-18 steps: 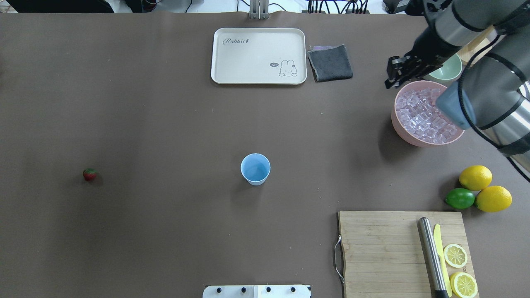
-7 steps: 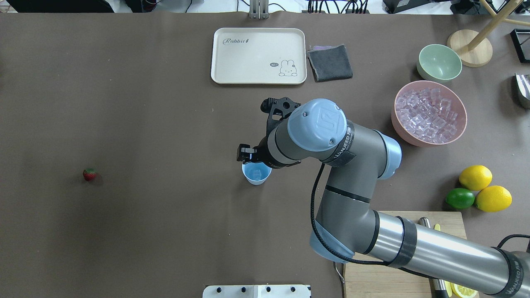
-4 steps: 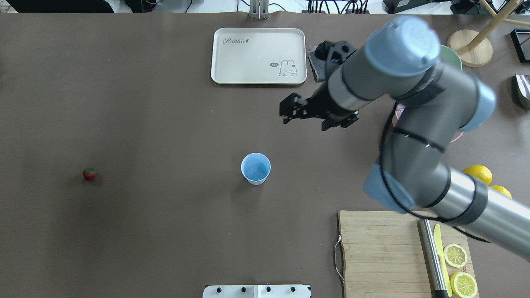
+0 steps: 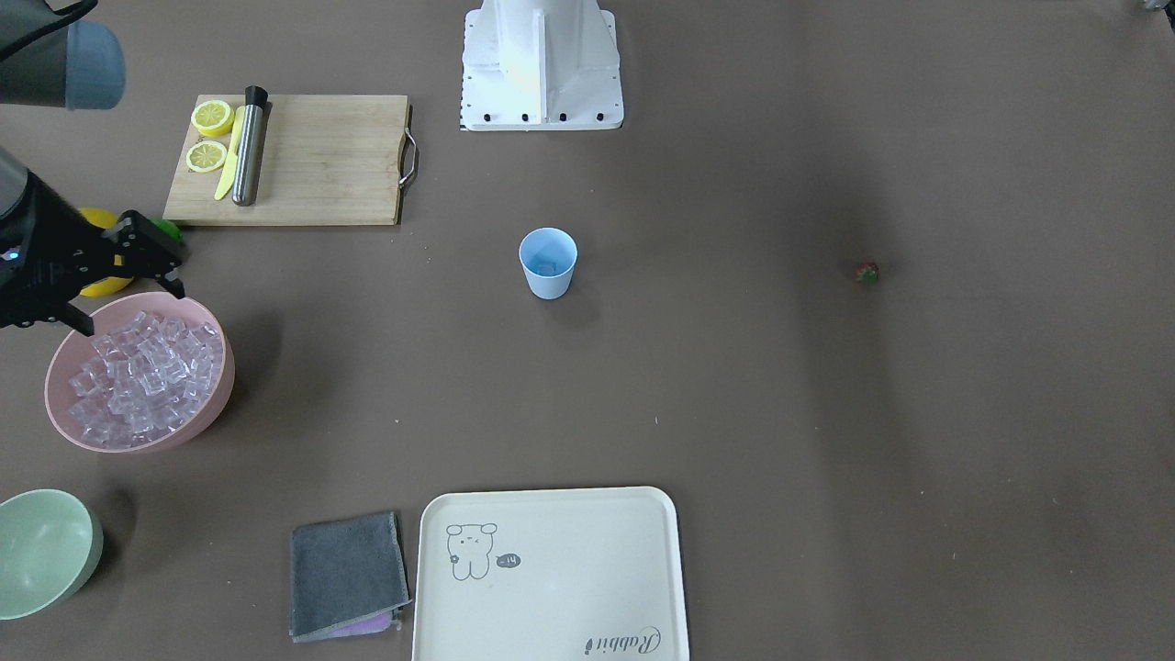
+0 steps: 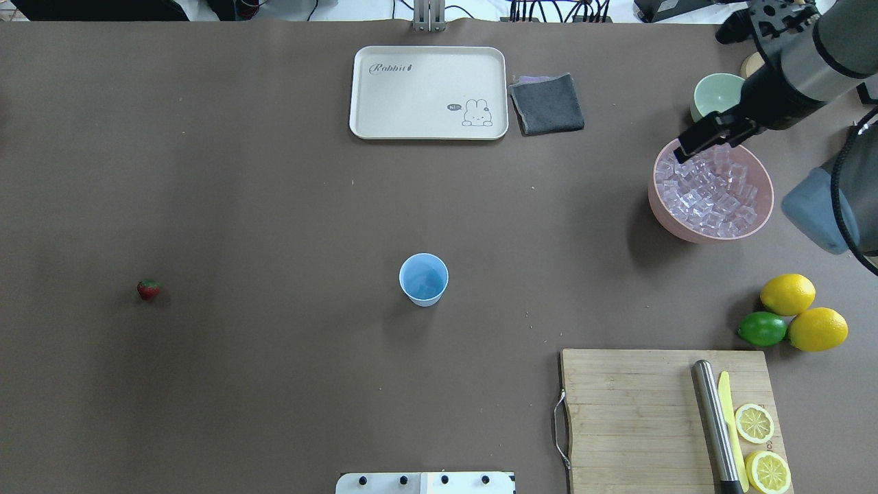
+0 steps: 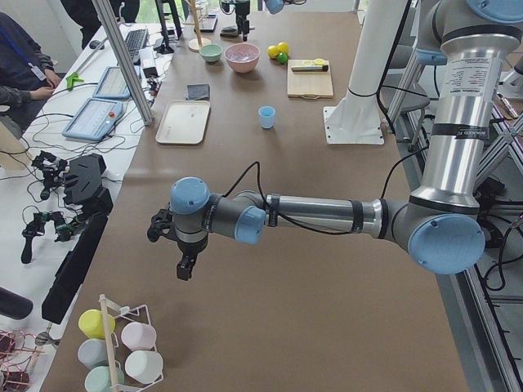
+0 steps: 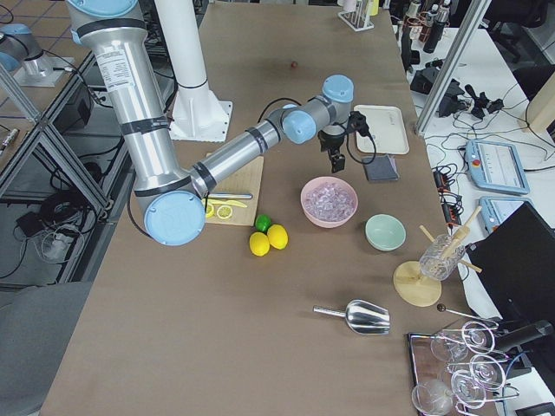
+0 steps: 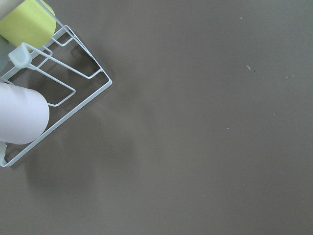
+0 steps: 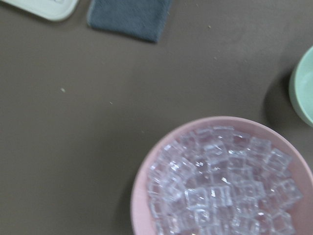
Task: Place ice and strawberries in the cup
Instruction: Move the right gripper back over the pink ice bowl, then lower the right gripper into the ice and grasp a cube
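The ice heaps the pink bowl at the overhead view's right edge. The cubes are small, hard and glassy, probably light and slick, and best pinched singly across flat faces. The right gripper hovers over the bowl's upper rim, fully open; I cannot tell how far the left gripper is open. The cup stands at centre. The strawberry, likely soft, lies far left. The brown table cover looks matte, and the cutting board sits well apart at lower right.

Upright light blue cup stands mid-table; 1 red strawberry lies well left; clear ice fills the right pink bowl.
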You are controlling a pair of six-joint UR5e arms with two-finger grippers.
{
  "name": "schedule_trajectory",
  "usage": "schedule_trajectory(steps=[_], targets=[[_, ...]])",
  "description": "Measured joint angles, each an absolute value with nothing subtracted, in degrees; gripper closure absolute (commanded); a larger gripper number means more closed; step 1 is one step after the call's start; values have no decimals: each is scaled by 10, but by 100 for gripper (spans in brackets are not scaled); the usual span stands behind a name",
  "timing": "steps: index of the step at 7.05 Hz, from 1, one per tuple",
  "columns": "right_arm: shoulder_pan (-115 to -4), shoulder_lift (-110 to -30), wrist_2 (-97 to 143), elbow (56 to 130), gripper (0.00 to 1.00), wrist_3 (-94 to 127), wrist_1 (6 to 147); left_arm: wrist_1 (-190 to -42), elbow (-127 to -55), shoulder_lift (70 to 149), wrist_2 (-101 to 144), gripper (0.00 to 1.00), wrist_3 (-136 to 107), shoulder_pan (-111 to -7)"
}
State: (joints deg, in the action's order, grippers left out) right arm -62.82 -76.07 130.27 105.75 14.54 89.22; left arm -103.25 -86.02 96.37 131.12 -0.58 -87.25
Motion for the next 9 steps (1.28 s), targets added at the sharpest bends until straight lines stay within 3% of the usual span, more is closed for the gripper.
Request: schedule_trajectory(steps=[5,9], targets=[[-597,-746,1249,930,10,82,818,-1034,-852,973,1311,2,-5,-871],[-575,-746,1257,915,14,84,815,-1034,-844,980,1311,2,-5,-871]])
